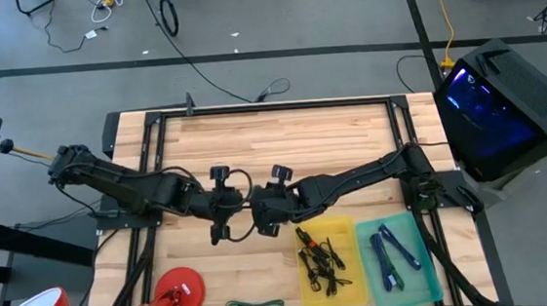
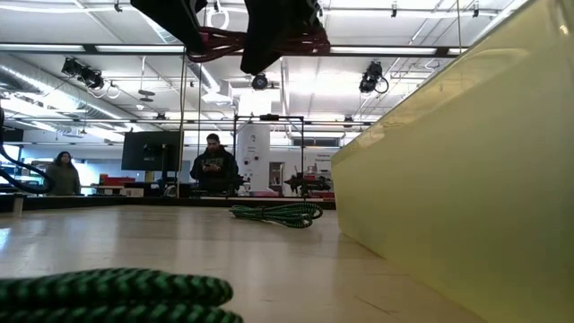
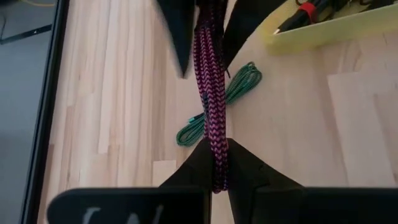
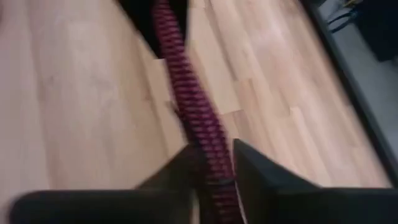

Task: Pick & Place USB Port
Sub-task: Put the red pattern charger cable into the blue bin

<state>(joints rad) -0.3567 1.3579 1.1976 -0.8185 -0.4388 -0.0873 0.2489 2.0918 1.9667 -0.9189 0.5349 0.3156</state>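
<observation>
magenta braided cable (image 3: 210,106) ends hidden inside both jaws.

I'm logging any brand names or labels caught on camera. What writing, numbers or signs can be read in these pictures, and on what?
None can be read.
Left wrist view: pale marks on the dark bar at the picture's bottom edge, cut off and blurred, not readable.
High view: the glowing blue screen beside the table shows no legible text.
Low view: the dark monitor and far walls carry nothing readable.
The magenta braided cable and yellow bin show no label.
</observation>
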